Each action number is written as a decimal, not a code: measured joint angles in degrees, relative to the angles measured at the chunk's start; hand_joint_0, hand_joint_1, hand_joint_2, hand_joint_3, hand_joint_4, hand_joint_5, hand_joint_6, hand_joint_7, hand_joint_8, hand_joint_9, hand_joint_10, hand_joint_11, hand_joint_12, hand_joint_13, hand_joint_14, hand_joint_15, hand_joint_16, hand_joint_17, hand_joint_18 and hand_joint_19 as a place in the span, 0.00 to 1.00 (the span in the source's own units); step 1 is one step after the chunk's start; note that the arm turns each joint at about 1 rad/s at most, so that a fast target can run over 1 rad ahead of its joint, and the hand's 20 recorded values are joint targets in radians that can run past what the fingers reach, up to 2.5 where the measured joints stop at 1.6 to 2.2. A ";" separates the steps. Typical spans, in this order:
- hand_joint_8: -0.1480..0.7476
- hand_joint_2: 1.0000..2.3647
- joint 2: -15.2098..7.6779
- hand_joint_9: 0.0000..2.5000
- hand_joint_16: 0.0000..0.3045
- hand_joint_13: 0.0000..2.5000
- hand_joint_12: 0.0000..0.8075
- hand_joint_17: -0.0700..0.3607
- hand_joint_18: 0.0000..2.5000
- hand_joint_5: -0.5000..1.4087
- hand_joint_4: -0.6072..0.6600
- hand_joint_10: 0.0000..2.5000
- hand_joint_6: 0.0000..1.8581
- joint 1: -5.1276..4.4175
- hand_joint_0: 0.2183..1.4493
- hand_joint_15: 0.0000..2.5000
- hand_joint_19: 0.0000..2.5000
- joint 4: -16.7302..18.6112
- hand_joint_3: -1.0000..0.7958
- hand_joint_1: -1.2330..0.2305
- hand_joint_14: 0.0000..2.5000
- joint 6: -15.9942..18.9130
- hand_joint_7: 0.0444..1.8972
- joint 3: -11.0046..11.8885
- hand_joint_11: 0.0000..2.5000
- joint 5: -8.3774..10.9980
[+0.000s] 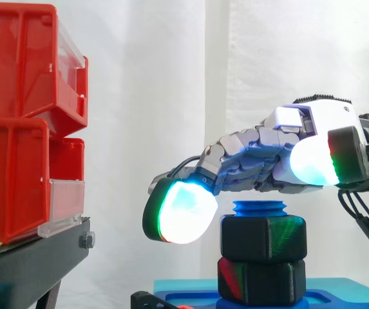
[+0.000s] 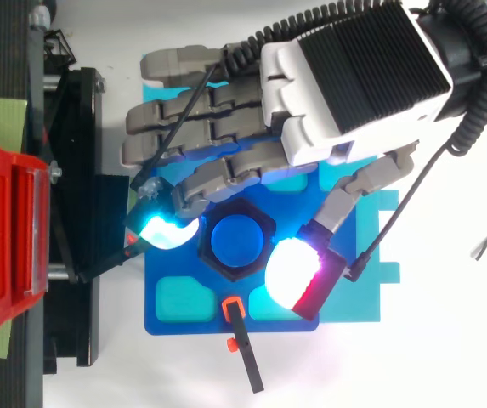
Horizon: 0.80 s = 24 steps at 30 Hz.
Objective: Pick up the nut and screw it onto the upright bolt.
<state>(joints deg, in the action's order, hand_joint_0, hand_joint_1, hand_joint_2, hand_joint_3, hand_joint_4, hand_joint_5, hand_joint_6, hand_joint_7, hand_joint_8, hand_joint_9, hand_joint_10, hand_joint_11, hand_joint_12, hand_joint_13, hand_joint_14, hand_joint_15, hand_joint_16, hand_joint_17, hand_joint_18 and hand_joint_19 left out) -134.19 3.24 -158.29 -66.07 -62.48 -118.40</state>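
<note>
While the white-and-grey robot hand [image 2: 345, 76] sits spread over the fixture, the main risk is a bad grip: its fingers are wide and relaxed, holding nothing as far as I can judge. If it closes from here, the pads could meet the nut unevenly and tilt it on the thread, which would cross-thread or jam it. They could also slip off the flats and turn nothing.

Stacked red plastic bins [image 1: 17, 129] stand well apart to one side, so a collision looks unlikely. The flat blue base plate [image 2: 205, 319] carries the bolt; a hard sideways push might shift it, and I can't tell whether it is fixed.

The black hexagonal plastic nut [image 1: 263, 237] is already on the blue threaded upright bolt [image 1: 259, 207], above a second black hex block [image 1: 261, 280] at the bolt's foot. The bolt tip pokes out above the nut. How far it is threaded can't be told.

The glowing cyan-white fingertip [image 1: 184, 212] is just beside the nut on the bin side, at about its height; contact is unclear. The thumb pad [image 1: 313, 161] is on the opposite side and higher than the nut's top in the side view, so it looks clear of it. The nut lies between the two.
</note>
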 measured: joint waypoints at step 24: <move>0.44 0.00 -0.02 0.26 0.13 0.11 0.42 0.37 0.00 0.26 0.61 0.00 0.27 1.09 0.22 0.00 0.00 -0.24 0.28 0.66 0.00 -0.03 0.74 -0.10 0.00 -1.32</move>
<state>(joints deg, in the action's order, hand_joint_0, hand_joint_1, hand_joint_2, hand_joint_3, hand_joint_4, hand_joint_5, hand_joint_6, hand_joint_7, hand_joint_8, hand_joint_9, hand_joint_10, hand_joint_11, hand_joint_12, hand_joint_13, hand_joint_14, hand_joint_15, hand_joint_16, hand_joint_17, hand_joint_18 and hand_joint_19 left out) -134.21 4.33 -158.52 -66.09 -62.58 -119.72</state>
